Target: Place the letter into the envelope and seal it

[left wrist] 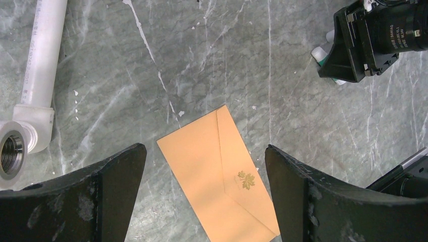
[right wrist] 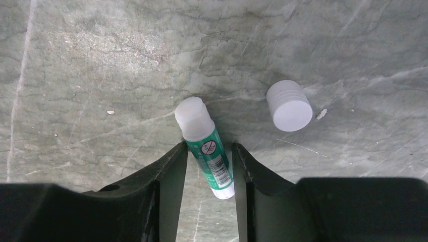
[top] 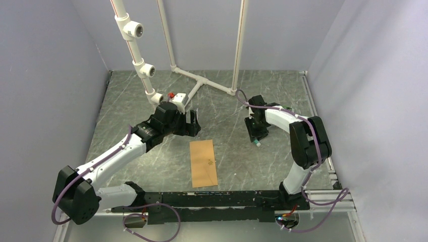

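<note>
**Top view.** The envelope (top: 203,164) lies flat on the table (top: 151,101), just below the middle of the frame, with its long side running up and down. The left gripper (top: 194,126) hangs above and to the left of its upper end and is not touching it. The right gripper (top: 256,137) is right of centre, well apart from the envelope, with a glue stick (top: 258,143) at its tip. White pipes (top: 202,80) cross the upper part of the frame.

**Left wrist.** The envelope sits bottom centre, slanting toward the lower right. Its flap is folded down, and a gold leaf sticker (left wrist: 246,180) sits on the flap, short of its point. The two dark fingers (left wrist: 303,196) stand spread wide in the lower corners with nothing between them. The right gripper shows at upper right and a pipe elbow at far left.

**Right wrist.** The glue stick lies slanted at the centre, uncapped, with its white tip pointing up and left. The fingers (right wrist: 161,191) stand close on either side of its green body. Whether they actually pinch it cannot be told. The white cap (right wrist: 289,106) lies alone on the table to the upper right.
</note>
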Tool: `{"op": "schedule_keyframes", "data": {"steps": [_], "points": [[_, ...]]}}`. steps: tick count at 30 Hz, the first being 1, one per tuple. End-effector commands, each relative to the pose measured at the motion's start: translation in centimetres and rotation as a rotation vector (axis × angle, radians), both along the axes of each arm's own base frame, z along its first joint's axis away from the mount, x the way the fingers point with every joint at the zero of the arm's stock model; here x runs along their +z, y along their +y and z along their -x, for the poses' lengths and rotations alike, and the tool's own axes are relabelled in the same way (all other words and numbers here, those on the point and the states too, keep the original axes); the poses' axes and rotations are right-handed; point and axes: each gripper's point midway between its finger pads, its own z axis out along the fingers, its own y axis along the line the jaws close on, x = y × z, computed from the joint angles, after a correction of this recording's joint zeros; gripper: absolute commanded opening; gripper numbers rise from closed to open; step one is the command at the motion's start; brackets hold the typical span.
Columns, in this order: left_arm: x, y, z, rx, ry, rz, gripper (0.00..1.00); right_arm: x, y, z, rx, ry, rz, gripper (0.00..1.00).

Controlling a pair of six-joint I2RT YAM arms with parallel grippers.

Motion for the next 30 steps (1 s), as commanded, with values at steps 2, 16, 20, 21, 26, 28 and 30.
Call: {"op": "schedule_keyframes", "data": {"steps": [2, 16, 20, 21, 26, 28, 30], "points": [[2.8, -0.6, -0.7, -0.007, -0.078, 0.057, 0.93, -0.4, 0.6, 1.7, -0.016, 0.059, -0.031, 0.38], [2.8, -1.0, -0.4, -0.021, -0.066, 0.083, 0.93, -0.7, -0.5, 3.6, -0.087, 0.145, 0.029, 0.4], [2.9, -1.0, -0.4, -0.021, -0.067, 0.085, 0.93, -0.7, -0.6, 3.5, -0.095, 0.146, 0.042, 0.31], [3.0, -1.0, -0.4, -0.023, -0.07, 0.087, 0.93, -0.6, -0.7, 3.3, -0.091, 0.133, 0.05, 0.24], [3.5, -1.5, -0.4, -0.038, -0.072, 0.109, 0.93, 1.1, 1.6, 2.1, -0.017, 0.035, -0.051, 0.05], [3.9, -2.1, -0.3, -0.064, -0.069, 0.128, 0.93, 2.8, 3.1, 1.4, 0.015, -0.03, -0.129, 0.04], [4.5, -2.9, 0.0, -0.109, -0.071, 0.16, 0.93, 5.1, 4.7, 0.9, 0.06, -0.109, -0.233, 0.03]]}}
